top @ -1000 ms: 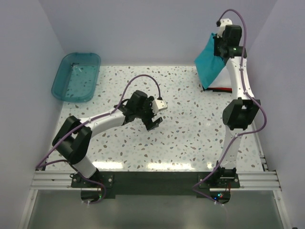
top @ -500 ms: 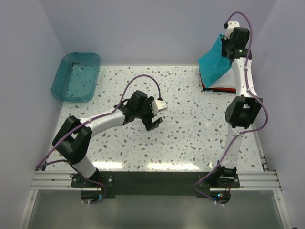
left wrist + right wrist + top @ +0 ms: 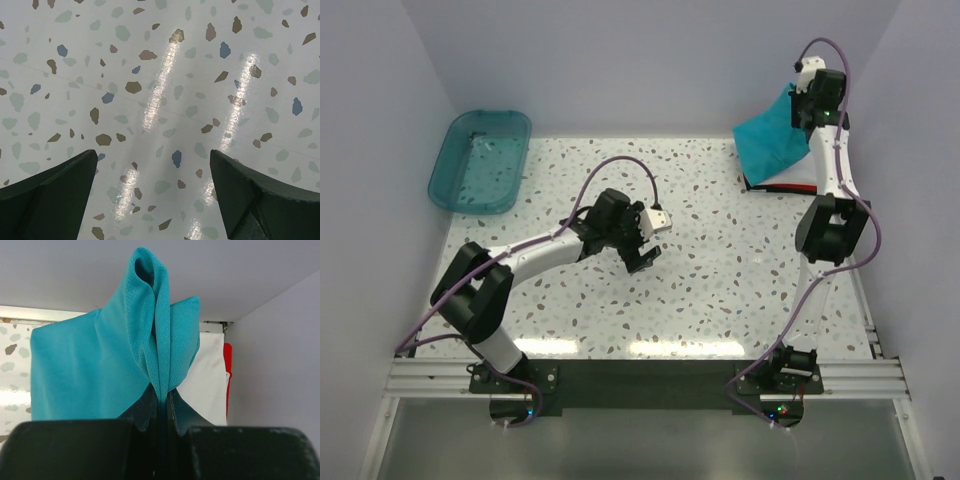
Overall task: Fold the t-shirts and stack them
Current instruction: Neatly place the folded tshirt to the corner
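There are four t-shirts, and all four are in the far right corner of the desk (image 3: 720, 280). One is teal-blue, one is white, one is red and one is black.

There are two arms. The right end effector (image 3: 798, 102) is up high by the back wall. It is pinched tight on a bunched-up bit of the teal-blue t-shirt (image 3: 770, 140). In the right wrist view, the cloth (image 3: 100, 370) is squeezed between the two dark fingers (image 3: 162, 405) and sticks up above them in a fold. The rest of the shirt hangs down like a little tent towards the other three shirts.

The white t-shirt (image 3: 788, 183) lies flat on the red one, under the teal-blue one. The red t-shirt (image 3: 228, 370) is under the white one, next to the right wall. Only a thin strip of it shows.

The left end effector (image 3: 642, 250) is near the middle of the desk, well apart from the shirts. Its two fingers (image 3: 50, 195) are spread wide, with nothing between them. The left wrist view shows only speckled desk between them.

There is one see-through teal bin (image 3: 480, 160). It sits in the far left corner of the desk, far from the shirts.
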